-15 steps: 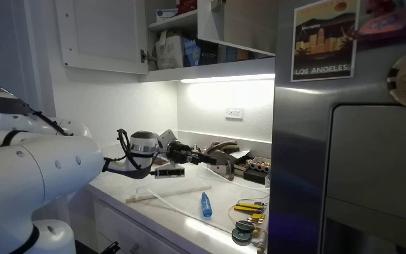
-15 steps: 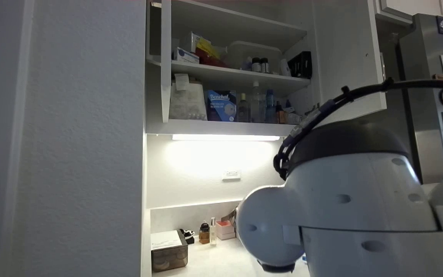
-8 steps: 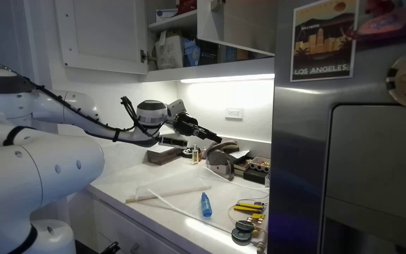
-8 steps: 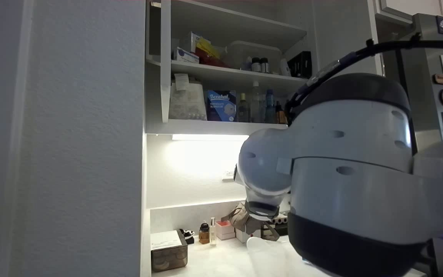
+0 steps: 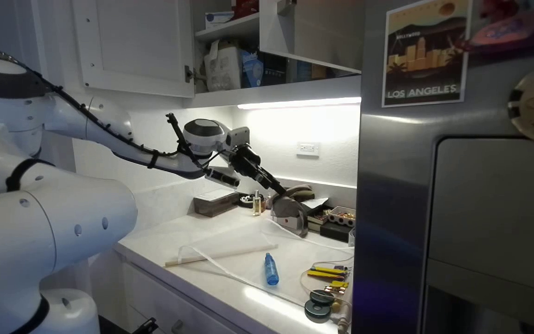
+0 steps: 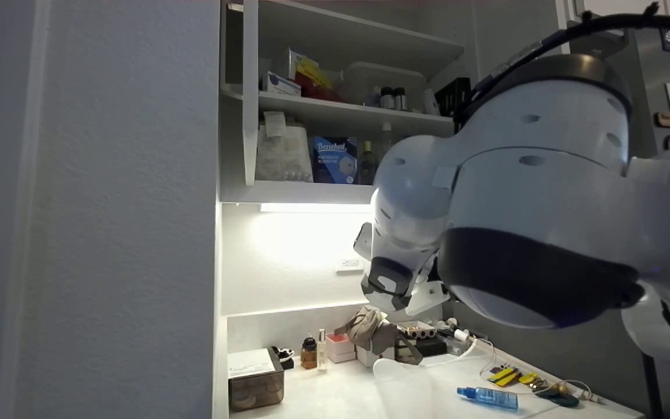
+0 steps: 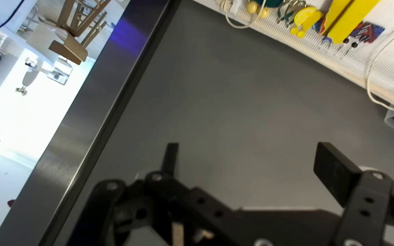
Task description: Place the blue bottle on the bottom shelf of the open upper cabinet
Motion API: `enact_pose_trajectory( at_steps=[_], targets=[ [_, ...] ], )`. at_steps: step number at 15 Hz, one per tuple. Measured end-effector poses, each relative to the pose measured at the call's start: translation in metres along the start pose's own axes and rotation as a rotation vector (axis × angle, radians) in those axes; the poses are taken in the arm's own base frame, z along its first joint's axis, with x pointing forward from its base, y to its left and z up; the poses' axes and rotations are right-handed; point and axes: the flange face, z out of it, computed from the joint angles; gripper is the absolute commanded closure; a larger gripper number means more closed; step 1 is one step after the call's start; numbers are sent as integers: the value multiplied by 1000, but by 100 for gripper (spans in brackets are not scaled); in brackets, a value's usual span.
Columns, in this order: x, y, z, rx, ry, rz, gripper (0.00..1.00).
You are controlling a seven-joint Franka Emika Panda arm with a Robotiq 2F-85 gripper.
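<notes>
Plastic, clear and thin by the look of it, makes up the blue bottle (image 5: pixel 271 269), so it should be light and hard to break. How full it is I cannot tell. Its wall probably gives a little under a hard squeeze, and the smooth, rounded side may slip or roll if nudged from one side only. The best hold is likely across the middle of the body, clear of the narrow cap (image 6: pixel 465 392), with an even pinch from both sides.

The bottle lies on its side on the counter (image 6: pixel 312 398), its cap end pointing away from the fridge (image 7: pixel 238 92). The hand (image 7: pixel 246 150) stands wide, its two fingers (image 7: pixel 335 172) far apart with nothing between them. In the wrist view they face the fridge's grey side, and the bottle does not show there. In an exterior view the hand (image 5: pixel 281 189) hangs above the counter, higher than the bottle and well apart from it, so reaching it likely calls for coming down and turning. The bottom shelf (image 6: pixel 300 191) of the cabinet (image 6: pixel 364 43) is higher than both, so a firm hold matters for the lift.
</notes>
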Motion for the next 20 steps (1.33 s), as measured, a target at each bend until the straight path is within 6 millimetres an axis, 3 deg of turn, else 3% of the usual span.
enact_pose_trajectory(
  at_steps=[5, 9, 14, 20],
  targets=[
    [13, 9, -2, 69, -117, -96, 0],
    [30, 26, -2, 140, -211, -169, 0],
    [37, 61, -2, 258, -319, -319, 0],
    [26, 117, 10, 313, -406, -609, 0]
  ],
)
